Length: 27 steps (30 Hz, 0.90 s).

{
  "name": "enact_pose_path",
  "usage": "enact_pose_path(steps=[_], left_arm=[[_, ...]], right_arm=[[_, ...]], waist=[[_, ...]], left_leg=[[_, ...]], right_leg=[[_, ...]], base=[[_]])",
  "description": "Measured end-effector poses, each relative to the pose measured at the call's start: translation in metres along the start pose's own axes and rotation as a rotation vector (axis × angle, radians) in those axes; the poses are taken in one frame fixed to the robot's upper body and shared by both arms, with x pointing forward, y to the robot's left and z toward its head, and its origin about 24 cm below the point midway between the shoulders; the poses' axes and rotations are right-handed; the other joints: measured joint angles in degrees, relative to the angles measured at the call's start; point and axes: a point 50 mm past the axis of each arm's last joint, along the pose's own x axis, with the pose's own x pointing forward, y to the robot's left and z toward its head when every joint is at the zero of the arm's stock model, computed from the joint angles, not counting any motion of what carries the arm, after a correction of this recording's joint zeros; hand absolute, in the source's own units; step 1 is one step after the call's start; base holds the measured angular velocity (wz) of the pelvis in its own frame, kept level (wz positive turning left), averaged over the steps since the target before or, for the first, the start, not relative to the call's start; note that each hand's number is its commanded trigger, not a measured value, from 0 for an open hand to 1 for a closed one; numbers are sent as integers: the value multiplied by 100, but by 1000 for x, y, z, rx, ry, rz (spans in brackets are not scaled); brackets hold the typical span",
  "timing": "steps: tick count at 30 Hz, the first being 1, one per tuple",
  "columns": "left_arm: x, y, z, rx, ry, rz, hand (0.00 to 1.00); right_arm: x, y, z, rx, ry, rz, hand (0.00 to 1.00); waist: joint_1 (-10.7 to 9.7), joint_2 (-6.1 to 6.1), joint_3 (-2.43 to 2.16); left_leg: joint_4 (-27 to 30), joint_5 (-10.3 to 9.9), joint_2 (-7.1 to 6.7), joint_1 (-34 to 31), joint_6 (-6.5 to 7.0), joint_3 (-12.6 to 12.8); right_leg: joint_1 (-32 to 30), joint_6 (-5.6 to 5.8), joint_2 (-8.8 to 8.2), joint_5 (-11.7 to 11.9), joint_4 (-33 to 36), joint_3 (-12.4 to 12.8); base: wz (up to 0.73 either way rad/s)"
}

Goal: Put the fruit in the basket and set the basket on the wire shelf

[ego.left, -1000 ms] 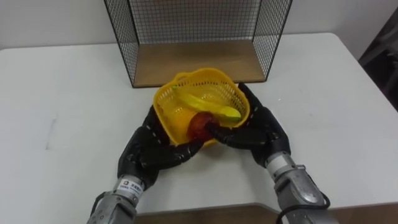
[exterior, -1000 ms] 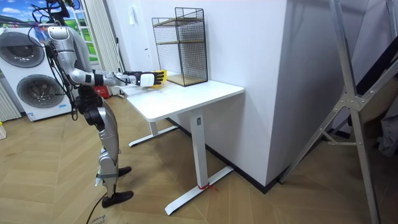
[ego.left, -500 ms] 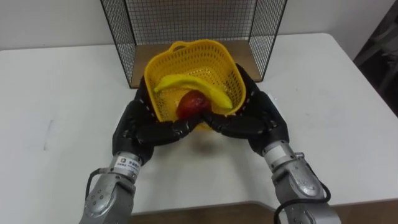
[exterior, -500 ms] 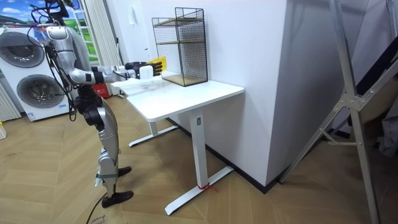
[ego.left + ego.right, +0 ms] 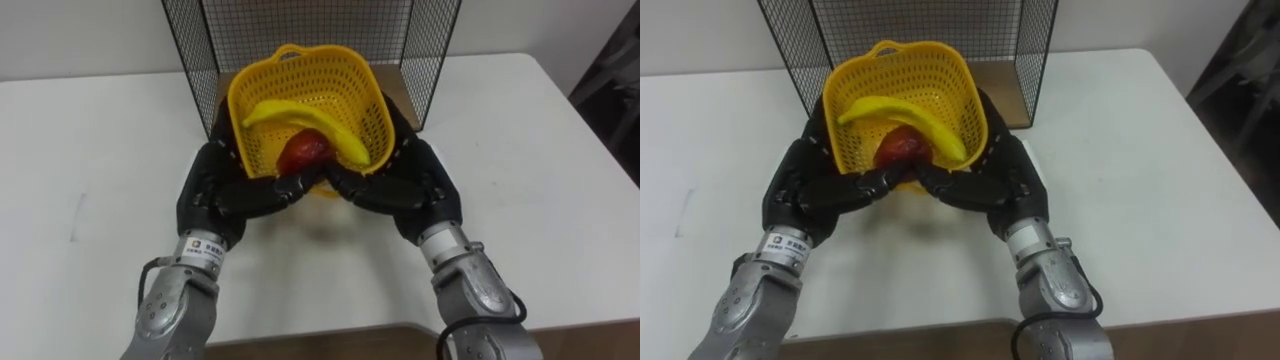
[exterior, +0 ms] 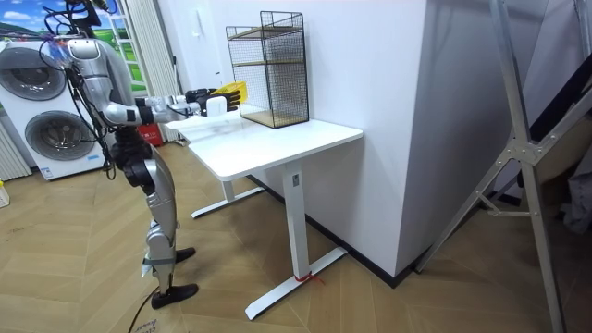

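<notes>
White table (image 5: 100, 150), left robot hand (image 5: 225, 190) and right robot hand (image 5: 405, 185) curled round yellow basket (image 5: 310, 80), banana (image 5: 300, 116) crosswise over red fruit (image 5: 300, 153)

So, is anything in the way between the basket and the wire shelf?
Nothing visible is. The left hand and right hand hold the basket right at the wire shelf, at its open front, with no object between them.

The basket (image 5: 345, 85) is seen in bright yellow, pierced all over with a fine lattice of holes. The banana (image 5: 300, 118) is matched in yellow, the round fruit (image 5: 303, 152) shown dark red. Both the left hand (image 5: 215, 190) and right hand (image 5: 415, 185) are clad in black. A black grid is traced by the wire shelf (image 5: 190, 50), the table (image 5: 90, 130) is left plain white, and the floor (image 6: 388, 305) is patterned in brown herringbone wood.
</notes>
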Motion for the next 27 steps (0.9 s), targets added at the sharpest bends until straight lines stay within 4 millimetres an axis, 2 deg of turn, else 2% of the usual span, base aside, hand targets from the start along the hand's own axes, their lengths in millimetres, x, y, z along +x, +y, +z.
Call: enact_pose_path(steps=[10, 13, 16, 18, 21, 23, 25, 26, 27], left_arm=[[1, -3, 3, -13, -21, 9, 0], [1, -4, 3, -8, -21, 14, 0], [0, -2, 3, 6, -18, 17, 0], [0, -2, 2, 5, -18, 18, 0], [-1, -1, 1, 4, -15, 20, 0], [-1, -1, 1, 0, -13, 22, 0], [-2, 0, 0, 7, -10, 25, 0], [-2, 0, 0, 8, -10, 25, 0], [-2, 0, 1, 9, -11, 26, 0]], right_arm=[[0, 2, -1, -1, 2, 7, 0], [-1, 1, -2, 1, 5, 5, 0], [-4, 0, -7, 9, 26, -1, 0], [-6, -1, -8, 25, 29, -5, 0], [-8, -4, -15, 36, 58, -13, 0], [-8, -4, -16, 37, 63, -14, 0], [-9, -4, -16, 30, 64, -10, 0], [-9, -4, -16, 26, 63, -3, 0], [-9, -4, -16, 29, 63, -3, 0]], waist=[[4, -11, -4], [-6, -18, 0], [77, -41, 22], [155, -40, 28], [183, -63, 22], [273, -19, 25], [284, -52, 10], [282, -50, 11], [285, -51, -11]], left_leg=[[62, -1, 8, 28, 0, 3], [201, -43, 47, 0, -18, 4], [669, -284, 223, -106, -94, 1], [1427, -619, 446, -461, -178, -55], [2114, -813, 632, -744, -285, -170], [2369, -780, 712, -850, -288, -166], [2448, -615, 700, -896, -282, -164], [2423, -543, 692, -928, -282, -157], [2276, -507, 675, -944, -285, -156]], right_leg=[[40, 0, 0, 0, 7, 4], [45, -3, 24, -3, 60, 18], [-31, -86, 148, -125, 349, 12], [-316, -199, 273, -478, 934, -32], [-542, -299, 388, -856, 1535, -57], [-562, -368, 434, -923, 1648, -66], [-567, -398, 382, -918, 1664, -11], [-539, -448, 372, -892, 1638, -18], [-538, -469, 357, -873, 1618, -41]], base=[[0], [0], [-9], [-5], [12], [-2], [-6], [4], [12]])
